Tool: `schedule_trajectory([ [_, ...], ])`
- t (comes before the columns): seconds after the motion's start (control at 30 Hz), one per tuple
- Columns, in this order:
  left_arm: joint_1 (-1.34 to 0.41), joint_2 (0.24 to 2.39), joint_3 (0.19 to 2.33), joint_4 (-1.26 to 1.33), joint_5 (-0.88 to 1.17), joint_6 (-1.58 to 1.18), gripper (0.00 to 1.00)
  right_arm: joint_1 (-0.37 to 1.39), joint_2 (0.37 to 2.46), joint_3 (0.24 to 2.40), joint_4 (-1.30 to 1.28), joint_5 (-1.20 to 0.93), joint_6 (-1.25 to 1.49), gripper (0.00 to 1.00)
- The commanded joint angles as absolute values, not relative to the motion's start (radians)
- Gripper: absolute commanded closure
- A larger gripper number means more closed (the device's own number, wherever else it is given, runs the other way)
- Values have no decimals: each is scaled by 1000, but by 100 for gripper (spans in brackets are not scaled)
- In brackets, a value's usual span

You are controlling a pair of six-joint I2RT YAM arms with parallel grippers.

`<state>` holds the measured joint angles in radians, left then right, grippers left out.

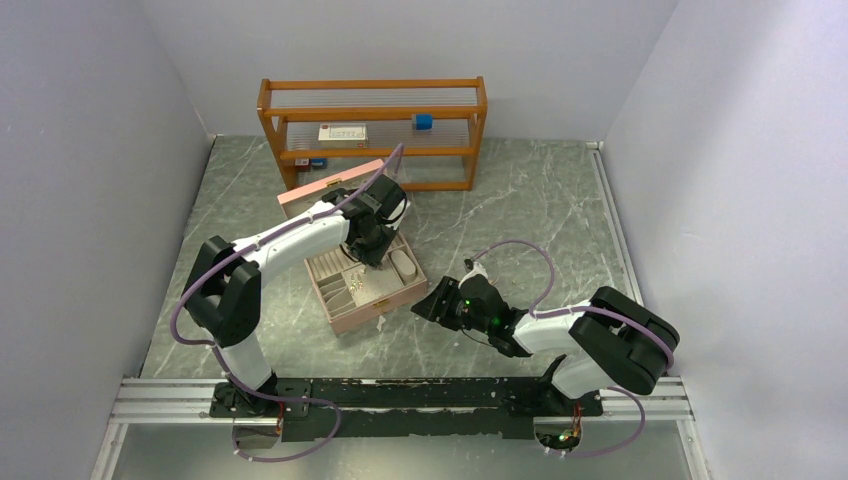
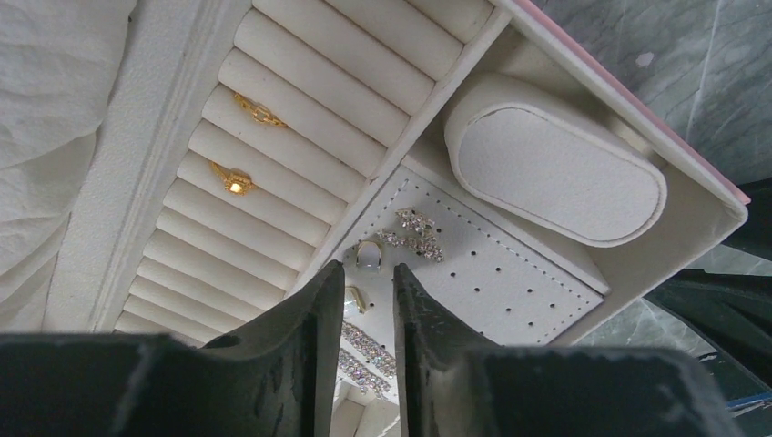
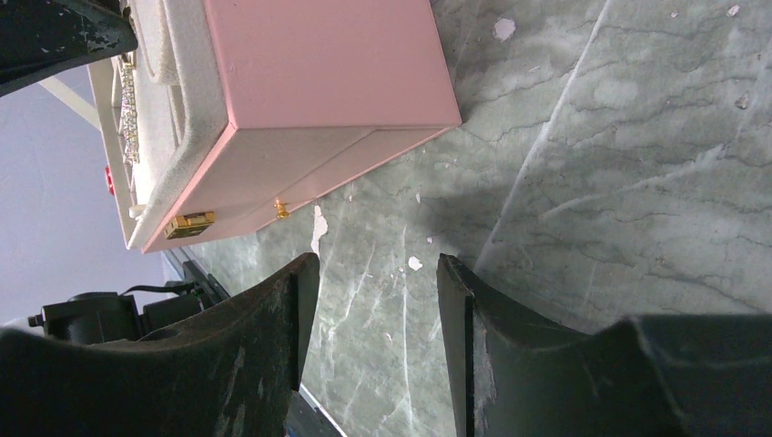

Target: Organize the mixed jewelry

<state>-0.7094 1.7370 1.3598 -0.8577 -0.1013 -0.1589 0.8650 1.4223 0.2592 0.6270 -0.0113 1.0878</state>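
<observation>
Over jewelry box [image 1: 372,312] | left arm [image 1: 290,240] angled down, left fingers [image 2: 300,337] narrowly apart, seemingly empty | right fingers [image 3: 273,319] apart

The left gripper [image 2: 367,276], its fingers narrowly parted, hangs over the jewelry box's [image 2: 696,218] perforated pad [image 2: 510,273]. A pearl stud [image 2: 369,253] and crystal earrings [image 2: 414,232] lie just beyond its tips. Gold rings [image 2: 235,179] sit in rolls to its left.

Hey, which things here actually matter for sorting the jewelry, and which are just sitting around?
For the job:
pink jewelry box
gold rings in the ring rolls
sparkly earrings on the perforated pad
left gripper, over the box

Just lying about:
wooden shelf
blue block on it
white card on it
</observation>
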Motion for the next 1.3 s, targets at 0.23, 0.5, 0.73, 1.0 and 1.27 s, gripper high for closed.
schedule_trajectory([
  [0.23,-715,1704,1364,-841,-75,-167,65,869,1439,256,601,5,1076,45],
  [0.5,-715,1680,1355,-811,-73,-185,58,870,1435,253,603,5,1078,45],
  [0.73,-715,1531,1310,-692,-22,-198,45,869,1419,251,595,5,1080,45],
  [1.0,-715,1210,1149,-523,25,-253,22,870,1317,328,367,17,1063,55],
  [1.27,-714,939,1010,-469,23,-328,6,863,1100,636,-350,347,919,46],
])
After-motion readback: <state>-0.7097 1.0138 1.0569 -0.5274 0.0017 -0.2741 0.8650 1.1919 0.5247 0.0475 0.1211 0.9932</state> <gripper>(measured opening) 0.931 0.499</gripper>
